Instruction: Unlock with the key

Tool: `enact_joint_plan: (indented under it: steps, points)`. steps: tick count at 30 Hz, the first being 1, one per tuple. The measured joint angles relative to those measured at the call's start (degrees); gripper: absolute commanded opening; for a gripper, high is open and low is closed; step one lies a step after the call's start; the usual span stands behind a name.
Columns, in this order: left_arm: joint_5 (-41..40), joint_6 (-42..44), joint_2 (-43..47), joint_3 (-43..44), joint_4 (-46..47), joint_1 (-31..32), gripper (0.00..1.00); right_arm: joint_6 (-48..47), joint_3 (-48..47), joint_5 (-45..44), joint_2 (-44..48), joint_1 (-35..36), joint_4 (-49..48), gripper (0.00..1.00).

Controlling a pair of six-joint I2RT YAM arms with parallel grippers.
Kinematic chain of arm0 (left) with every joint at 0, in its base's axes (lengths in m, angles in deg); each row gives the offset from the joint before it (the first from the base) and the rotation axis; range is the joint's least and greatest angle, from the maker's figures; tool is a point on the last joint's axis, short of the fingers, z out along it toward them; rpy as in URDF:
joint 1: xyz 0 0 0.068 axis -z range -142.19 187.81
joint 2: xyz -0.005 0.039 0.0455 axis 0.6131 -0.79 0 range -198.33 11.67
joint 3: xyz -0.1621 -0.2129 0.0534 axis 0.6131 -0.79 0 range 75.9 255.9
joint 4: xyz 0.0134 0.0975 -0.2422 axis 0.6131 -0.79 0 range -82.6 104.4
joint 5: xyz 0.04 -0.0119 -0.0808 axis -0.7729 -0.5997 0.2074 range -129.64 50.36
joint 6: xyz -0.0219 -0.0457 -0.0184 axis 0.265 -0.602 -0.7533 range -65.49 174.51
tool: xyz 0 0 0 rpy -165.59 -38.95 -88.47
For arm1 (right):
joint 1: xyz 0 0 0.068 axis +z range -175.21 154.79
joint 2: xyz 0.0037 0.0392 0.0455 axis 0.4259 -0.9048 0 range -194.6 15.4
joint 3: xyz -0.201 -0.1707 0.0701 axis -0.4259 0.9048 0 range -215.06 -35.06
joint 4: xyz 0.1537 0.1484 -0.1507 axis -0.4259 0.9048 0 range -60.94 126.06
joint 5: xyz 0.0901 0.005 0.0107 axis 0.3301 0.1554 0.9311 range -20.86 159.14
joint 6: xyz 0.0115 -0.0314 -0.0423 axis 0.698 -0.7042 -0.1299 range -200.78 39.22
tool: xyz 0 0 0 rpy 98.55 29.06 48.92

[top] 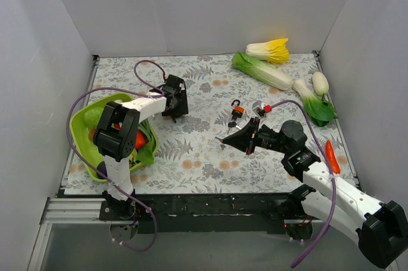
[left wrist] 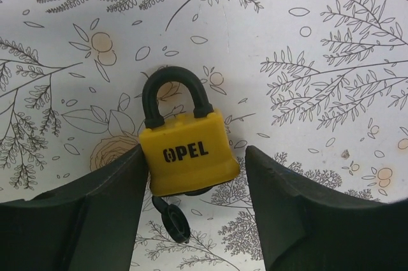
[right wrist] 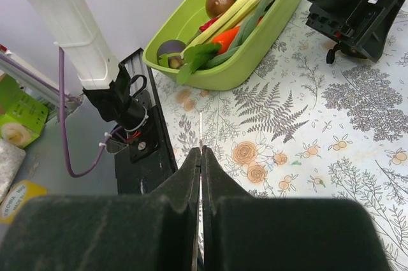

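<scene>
A yellow padlock (left wrist: 186, 154) marked OPEL, with a black shackle, lies flat on the floral mat. A black cap (left wrist: 173, 220) hangs below it. My left gripper (left wrist: 191, 213) is open around the padlock; its left finger touches the lock's side and the right finger stands apart. In the top view the left gripper (top: 174, 102) hides this lock. My right gripper (right wrist: 201, 150) is shut on the key, whose thin silver blade (right wrist: 201, 132) sticks out edge-on between the fingers. It hovers over mid-table (top: 223, 138), pointing left. An orange padlock (top: 237, 112) lies just behind it.
A green basket (top: 81, 132) of vegetables sits at the left, beside the left arm; it also shows in the right wrist view (right wrist: 191, 29). A napa cabbage (top: 261, 70), bok choy (top: 313, 104), white radish (top: 320, 83) and red chilli (top: 331, 156) lie at the right.
</scene>
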Motion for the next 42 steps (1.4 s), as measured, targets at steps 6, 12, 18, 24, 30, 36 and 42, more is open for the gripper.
enact_joint_plan:
  steps: [6, 12, 18, 24, 30, 36, 42]
  points:
    - [0.2, 0.26, -0.52, 0.63, 0.04, -0.09, 0.54, 1.05, 0.37, 0.37, -1.05, 0.0, -2.03, 0.01]
    - [0.63, 0.79, -1.49, 2.05, -0.57, -0.13, 0.48, 1.49, 1.01, 0.83, -1.6, 0.0, -2.58, 0.01]
    - [1.09, 1.97, -2.38, 3.21, -0.79, -0.13, 0.16, 1.62, 1.49, 1.05, -1.66, 0.0, -2.69, 0.01]
    - [3.02, 2.8, -3.06, 4.5, -1.46, -0.35, 0.0, 1.55, 1.84, 0.98, -2.12, 0.0, -2.64, 0.01]
    - [12.61, 0.2, -2.97, 4.57, 0.37, -0.61, 0.0, -0.26, 1.84, -1.09, -5.11, 0.0, -1.53, 0.01]
    - [24.83, -7.19, 1.09, -1.01, 6.86, -0.57, 0.0, -0.26, 1.9, -8.15, -7.65, 1.49, 0.13, 0.01]
    - [31.23, -18.32, 15.5, -14.93, 18.88, -0.72, 0.0, 1.88, 1.75, -19.43, -14.29, 8.31, -3.21, 0.01]
